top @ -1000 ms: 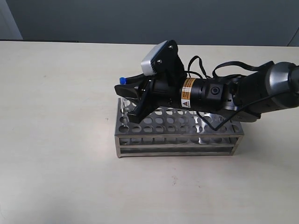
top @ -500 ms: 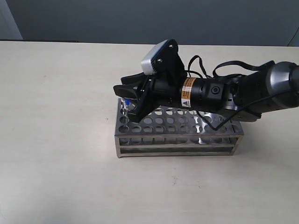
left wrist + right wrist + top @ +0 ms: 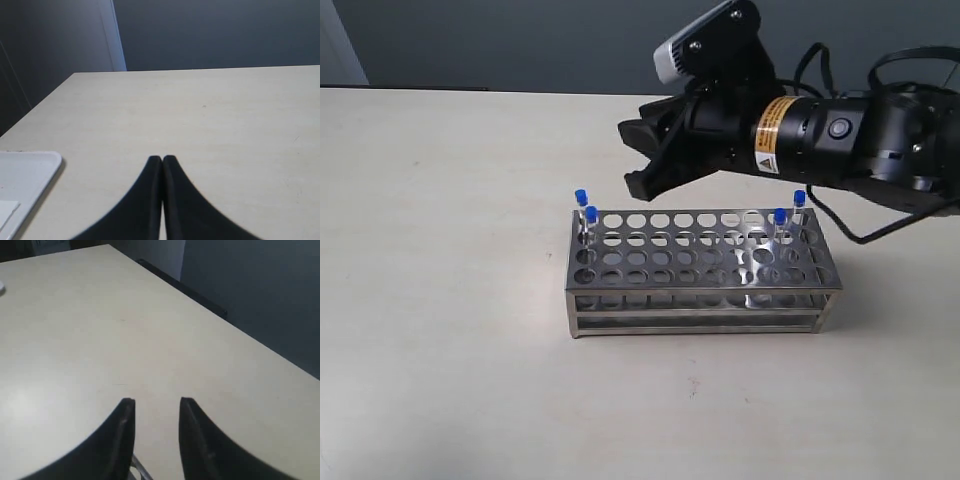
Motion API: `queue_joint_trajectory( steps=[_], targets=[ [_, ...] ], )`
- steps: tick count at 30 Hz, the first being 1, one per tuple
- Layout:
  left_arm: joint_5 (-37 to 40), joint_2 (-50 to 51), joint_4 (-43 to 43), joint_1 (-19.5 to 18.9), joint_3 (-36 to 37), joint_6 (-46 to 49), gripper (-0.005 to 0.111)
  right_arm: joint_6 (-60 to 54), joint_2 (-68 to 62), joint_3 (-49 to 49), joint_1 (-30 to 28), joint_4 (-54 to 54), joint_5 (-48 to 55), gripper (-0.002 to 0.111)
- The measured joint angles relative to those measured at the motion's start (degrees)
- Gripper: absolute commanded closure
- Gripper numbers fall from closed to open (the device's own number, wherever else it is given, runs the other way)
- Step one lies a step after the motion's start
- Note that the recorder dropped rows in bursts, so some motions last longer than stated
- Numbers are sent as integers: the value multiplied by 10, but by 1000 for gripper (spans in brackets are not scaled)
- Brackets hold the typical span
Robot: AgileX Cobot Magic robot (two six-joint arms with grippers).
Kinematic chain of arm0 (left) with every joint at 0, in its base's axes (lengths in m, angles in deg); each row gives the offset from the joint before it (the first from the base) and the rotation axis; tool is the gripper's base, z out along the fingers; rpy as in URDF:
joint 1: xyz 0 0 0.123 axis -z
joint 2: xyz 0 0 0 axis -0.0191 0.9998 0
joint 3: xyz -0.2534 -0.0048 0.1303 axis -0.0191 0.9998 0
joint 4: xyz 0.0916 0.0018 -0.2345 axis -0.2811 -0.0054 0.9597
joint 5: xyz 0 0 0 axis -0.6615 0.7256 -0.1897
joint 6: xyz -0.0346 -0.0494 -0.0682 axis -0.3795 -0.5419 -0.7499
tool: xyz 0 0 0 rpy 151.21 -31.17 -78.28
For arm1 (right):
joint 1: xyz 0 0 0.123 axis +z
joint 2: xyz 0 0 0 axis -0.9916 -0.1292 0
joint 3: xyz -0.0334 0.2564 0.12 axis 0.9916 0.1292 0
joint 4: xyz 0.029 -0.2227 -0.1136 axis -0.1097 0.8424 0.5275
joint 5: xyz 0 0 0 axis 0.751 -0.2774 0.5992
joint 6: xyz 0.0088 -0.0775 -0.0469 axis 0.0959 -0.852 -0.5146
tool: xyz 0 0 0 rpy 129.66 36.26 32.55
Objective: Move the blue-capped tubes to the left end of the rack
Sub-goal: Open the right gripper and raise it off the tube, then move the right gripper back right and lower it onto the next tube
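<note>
The steel rack (image 3: 700,305) stands mid-table in the exterior view. Two blue-capped tubes (image 3: 581,203) (image 3: 590,220) stand upright in holes at its left end. Two more blue-capped tubes (image 3: 799,204) (image 3: 780,222) stand at its right end. My right gripper (image 3: 632,158) hangs open and empty above and behind the rack's left half, clear of every tube. In the right wrist view its fingertips (image 3: 157,401) are apart over bare table, with a sliver of the rack (image 3: 139,472) low between them. My left gripper (image 3: 162,158) is shut with nothing in it, over bare table.
A white tray (image 3: 25,175) lies on the table beside the left gripper. The table's far edge (image 3: 200,69) meets a dark wall. The right arm's body and cables (image 3: 860,130) hang over the rack's right end.
The right gripper lowered a blue-capped tube into a left-end hole, opened, then rose up and to the right, leaving the tube standing in the rack.
</note>
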Motion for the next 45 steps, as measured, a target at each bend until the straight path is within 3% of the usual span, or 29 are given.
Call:
queue_joint_trajectory(
  steps=[5, 9, 16, 26, 45],
  targets=[
    [0, 0, 0, 0, 0, 0, 106, 14, 64, 27, 0, -1, 81, 77],
    [0, 0, 0, 0, 0, 0, 106, 12, 148, 127, -1, -25, 99, 77],
    [0, 0, 0, 0, 0, 0, 106, 1, 215, 194, -61, -67, 99, 77],
    [0, 0, 0, 0, 0, 0, 106, -41, 218, 263, -129, -114, 39, 77],
    [0, 0, 0, 0, 0, 0, 106, -100, 97, 276, -132, -152, -43, 77]
  ],
)
